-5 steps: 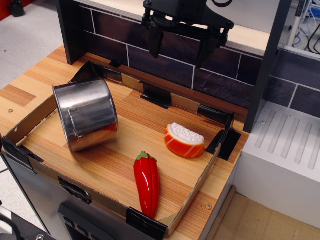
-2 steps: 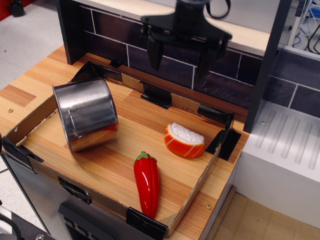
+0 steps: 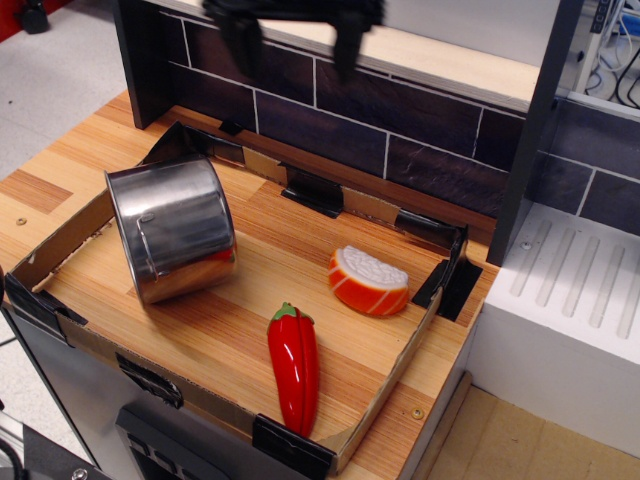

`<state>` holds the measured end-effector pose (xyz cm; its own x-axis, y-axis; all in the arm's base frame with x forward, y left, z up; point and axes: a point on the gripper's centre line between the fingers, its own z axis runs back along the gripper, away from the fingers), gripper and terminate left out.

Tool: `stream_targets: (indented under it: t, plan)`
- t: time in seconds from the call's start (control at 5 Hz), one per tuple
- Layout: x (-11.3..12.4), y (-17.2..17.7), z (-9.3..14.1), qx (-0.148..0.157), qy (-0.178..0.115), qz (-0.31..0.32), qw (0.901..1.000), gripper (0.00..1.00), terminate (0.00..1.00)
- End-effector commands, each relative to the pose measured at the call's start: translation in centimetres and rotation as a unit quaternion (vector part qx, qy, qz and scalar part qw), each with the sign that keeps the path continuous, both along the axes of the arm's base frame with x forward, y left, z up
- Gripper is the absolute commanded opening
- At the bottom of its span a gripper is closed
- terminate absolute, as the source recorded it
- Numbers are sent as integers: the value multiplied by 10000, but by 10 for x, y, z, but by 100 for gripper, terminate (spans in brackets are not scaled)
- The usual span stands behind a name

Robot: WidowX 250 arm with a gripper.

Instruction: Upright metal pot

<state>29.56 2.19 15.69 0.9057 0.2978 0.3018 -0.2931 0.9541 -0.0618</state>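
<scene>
The metal pot [image 3: 173, 227] is a shiny steel cylinder lying tilted on its side in the left part of a shallow cardboard tray [image 3: 60, 247], its curved side facing the camera and up. My gripper [image 3: 296, 55] is blurred at the top of the view, high above the tray's back edge and to the upper right of the pot. Its two dark fingers [image 3: 243, 45] hang down spread apart and hold nothing.
A red toy pepper [image 3: 294, 367] lies near the tray's front edge. An orange and white toy food piece [image 3: 368, 280] sits at the tray's right. A dark tiled back wall [image 3: 420, 120] stands behind. A white ribbed rack [image 3: 570, 290] is on the right.
My gripper has moved left and up along the back wall, from above the tray's right half to above its middle. The pot, pepper and food piece have not moved.
</scene>
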Motion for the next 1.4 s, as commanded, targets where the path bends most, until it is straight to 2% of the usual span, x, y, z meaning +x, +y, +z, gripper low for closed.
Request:
stream_targets:
  t: [0.0,0.2,0.4,0.6,0.8,1.0,1.2]
  plan:
    - [-44,47,12,-126,-486,276,9984,100,0]
    - [-66,64,5,-135,-346,341,9987,100,0]
    - [-85,75,-13,36,-326,332,9989,100,0]
    - [-85,82,-32,-132,-64,540,9984,100,0]
    - [-86,83,-45,-171,-76,547,9983,100,0]
    - [-82,83,-55,-417,-65,516,9978,100,0]
    - [-85,84,-61,-463,56,459,9979,100,0]
